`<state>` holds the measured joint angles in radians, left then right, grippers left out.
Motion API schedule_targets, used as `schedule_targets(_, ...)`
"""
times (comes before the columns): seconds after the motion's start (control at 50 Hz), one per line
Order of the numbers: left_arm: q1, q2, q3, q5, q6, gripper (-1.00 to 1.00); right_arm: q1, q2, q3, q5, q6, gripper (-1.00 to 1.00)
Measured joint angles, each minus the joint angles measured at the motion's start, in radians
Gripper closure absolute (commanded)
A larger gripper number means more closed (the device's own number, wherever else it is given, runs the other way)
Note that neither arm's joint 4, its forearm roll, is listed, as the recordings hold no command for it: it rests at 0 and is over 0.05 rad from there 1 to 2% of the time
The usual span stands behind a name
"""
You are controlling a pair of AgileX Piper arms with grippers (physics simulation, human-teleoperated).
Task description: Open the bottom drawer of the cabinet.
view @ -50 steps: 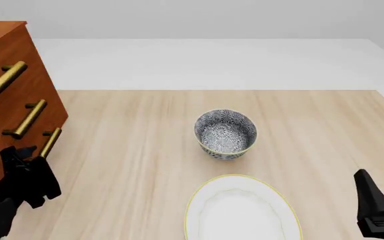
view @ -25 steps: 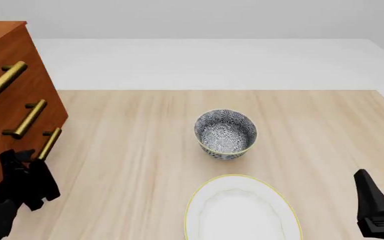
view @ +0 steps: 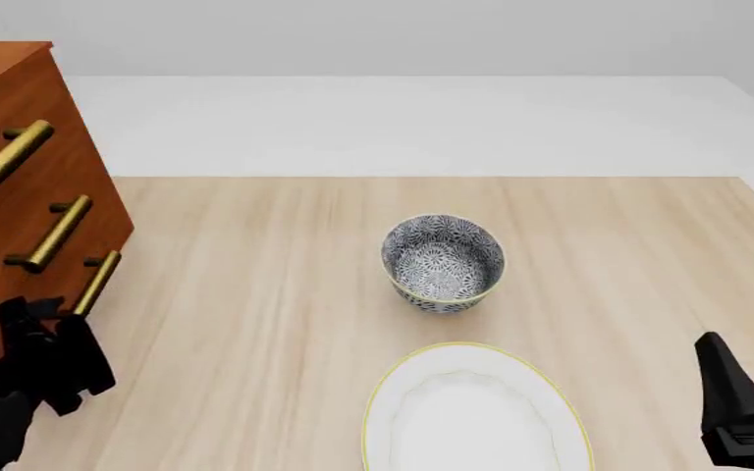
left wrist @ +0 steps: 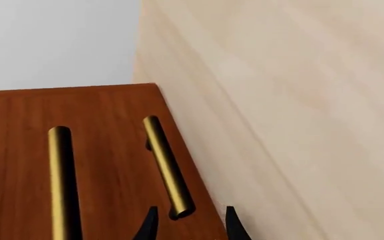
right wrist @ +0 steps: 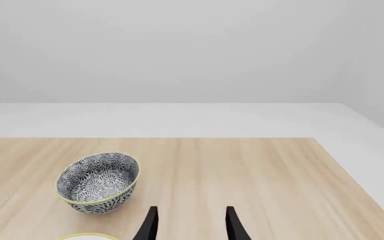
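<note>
Brass handle of bottom drawer, cabinet at counter's left edge, sits just ahead of left hand, fingers spread. Centre bar between them, pinch, pull straight. Right hand spread, idle.

The cabinet stands on the table at its left edge in the front view, its three handles stacked one above another, with the bottom drawer lowest. The left gripper sits just before that drawer's handle, whose near end lies between the fingers in the left wrist view. The bowl stands mid-table, well right of the cabinet. The plate lies nearer than the bowl, just apart from it. The right gripper is at the near right corner.
</note>
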<state>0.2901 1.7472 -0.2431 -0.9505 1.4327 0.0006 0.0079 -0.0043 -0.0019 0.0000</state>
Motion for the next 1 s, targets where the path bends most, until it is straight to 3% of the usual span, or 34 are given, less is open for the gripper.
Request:
schedule_targets(0.88,0.017,0.050,-0.036,-0.011,0.042,-1.00,0.000,0.000,0.000,0.000,0.000,-1.00)
schedule_targets(0.9,0.017,0.051,-0.037,-0.010,0.041,1.00,0.000,0.000,0.000,0.000,0.000,-1.00)
schedule_targets(1.0,0.021,0.043,-0.049,-0.028,0.034,1.00,0.000,0.000,0.000,0.000,0.000,-1.00)
